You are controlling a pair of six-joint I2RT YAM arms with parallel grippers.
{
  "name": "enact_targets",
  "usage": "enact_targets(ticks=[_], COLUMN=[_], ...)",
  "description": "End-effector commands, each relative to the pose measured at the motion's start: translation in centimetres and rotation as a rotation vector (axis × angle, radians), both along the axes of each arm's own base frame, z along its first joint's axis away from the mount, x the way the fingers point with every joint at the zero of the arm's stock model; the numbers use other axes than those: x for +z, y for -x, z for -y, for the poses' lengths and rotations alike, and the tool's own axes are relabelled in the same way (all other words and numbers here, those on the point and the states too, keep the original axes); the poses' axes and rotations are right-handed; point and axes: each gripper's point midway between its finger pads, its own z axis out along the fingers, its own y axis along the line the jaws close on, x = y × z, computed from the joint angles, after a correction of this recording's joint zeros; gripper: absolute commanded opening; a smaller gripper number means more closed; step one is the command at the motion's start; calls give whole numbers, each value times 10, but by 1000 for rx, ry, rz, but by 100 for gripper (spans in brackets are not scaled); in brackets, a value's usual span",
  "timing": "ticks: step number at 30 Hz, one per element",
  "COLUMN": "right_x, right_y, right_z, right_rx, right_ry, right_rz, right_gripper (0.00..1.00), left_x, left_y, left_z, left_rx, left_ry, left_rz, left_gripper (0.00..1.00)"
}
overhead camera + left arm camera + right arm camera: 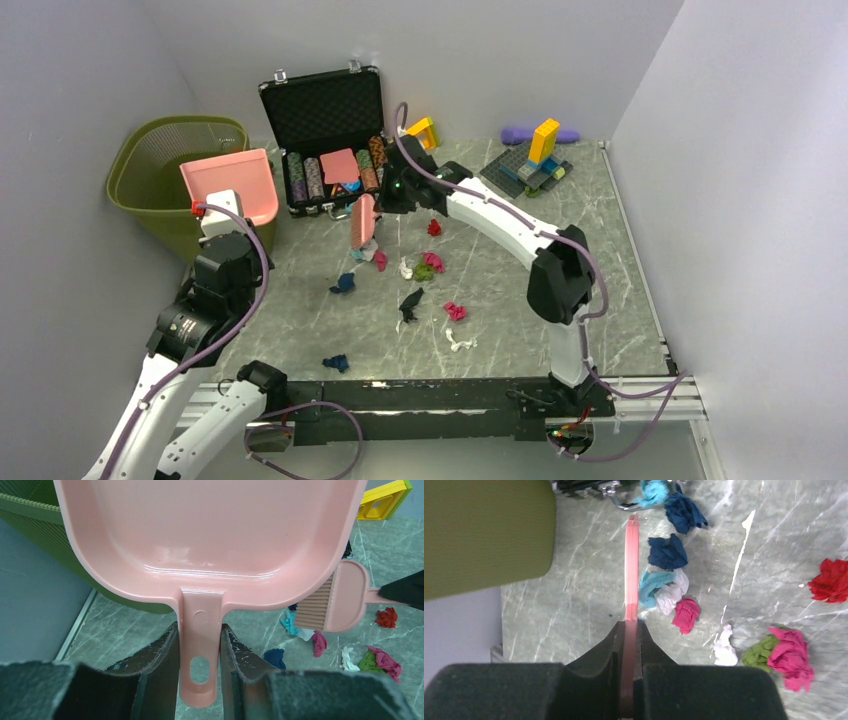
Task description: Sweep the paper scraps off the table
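Observation:
Several paper scraps lie mid-table (600, 250): red (434, 227), pink (434, 262), green (424, 271), navy (343, 284), black (410, 300), blue (336, 362), white (460, 342). My left gripper (200, 645) is shut on the handle of a pink dustpan (210, 530), held raised at the table's left edge (235, 183). My right gripper (629, 635) is shut on a pink brush (631, 570), which is held raised near a teal (651, 585), white and pink (686, 614) cluster. The brush also shows in the top view (363, 222) and the left wrist view (335, 597).
An olive-green waste bin (165, 170) stands on the table's back left corner, behind the dustpan. An open black case (330, 130) of poker chips sits at the back. Toy bricks (535, 160) and a yellow frame (425, 130) stand at the back right. White walls close both sides.

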Motion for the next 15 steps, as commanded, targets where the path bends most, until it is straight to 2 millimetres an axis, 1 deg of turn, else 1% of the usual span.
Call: enact_targets(ticks=[1,2,4,5,9,10,11,13,15], right_x=[55,70,81,83,73,70,68,61,53], right_y=[42,54,82,100,160,178,191,208,216], right_z=[-9,-13,-21,-26,-41,-47,-51,-56,-60], right_rx=[300,357,467,538,742,798,838,880,888], right_ry=[-18,-52,-86,-119,-139,-136,-134,-119,-106], right_rz=[112,138,152,134,59,46,37,23,8], right_gripper=[0,0,0,0,0,0,0,0,0], left_x=[7,7,6,6,5,5,6,6,5], left_y=[-2,-2,-2,-2,-3,-3,-3,-3,-3], left_z=[0,0,0,1,4,4,3,3,3], left_rx=[7,7,4,-2,-19,-17,-17,-18,-17], left_ry=[28,28,26,25,22,22,21,20,18], left_rz=[41,41,41,39,38,37,39,40,37], left_gripper=[0,0,0,0,0,0,0,0,0])
